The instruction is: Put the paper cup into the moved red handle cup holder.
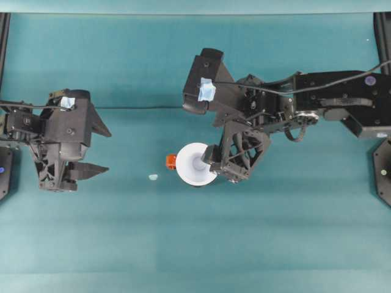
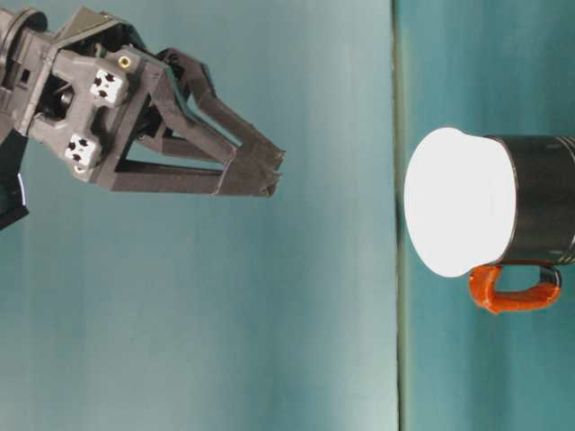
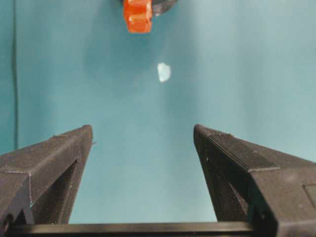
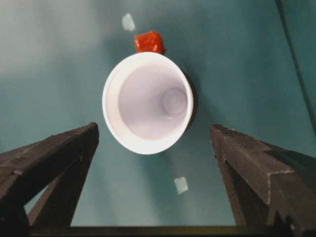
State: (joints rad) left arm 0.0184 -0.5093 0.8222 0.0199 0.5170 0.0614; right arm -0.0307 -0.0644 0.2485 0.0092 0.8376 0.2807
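Right gripper [image 4: 155, 133] hangs wide open above the paper cup [image 4: 147, 102], grasping nothing. That cup stands upright, mouth up, nested in the red handle cup holder [image 2: 539, 197], whose handle points toward the left gripper [image 1: 95, 149], likewise open and empty. From table level, the holder's black wall shows.

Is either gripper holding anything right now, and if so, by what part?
Nothing is held. The right gripper is open, its fingers clear of the paper cup, which sits in the red handle cup holder. The left gripper is open over bare table.
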